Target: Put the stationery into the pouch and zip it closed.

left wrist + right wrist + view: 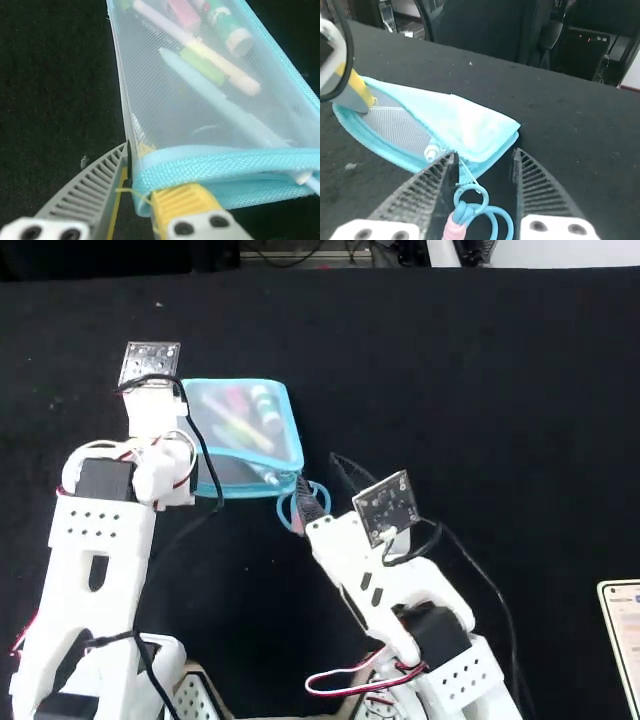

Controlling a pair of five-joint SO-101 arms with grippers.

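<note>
**Evidently soft and light**

The mesh pouch (240, 440) is held up over the tabletop (450, 390), stationery (210, 65) inside. Floppy fabric would bunch unless anchored: the left tool (134, 150) pinches one corner; the right tool (483, 155) gapes around the pull cord (470, 202), the likeliest hold.

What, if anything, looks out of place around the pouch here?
A white tip, likely a pen's, pokes out of the pouch mouth near the zipper's end and might block the zip. The left gripper clamps the opposite corner; the right gripper stands open by the pull cord.
</note>
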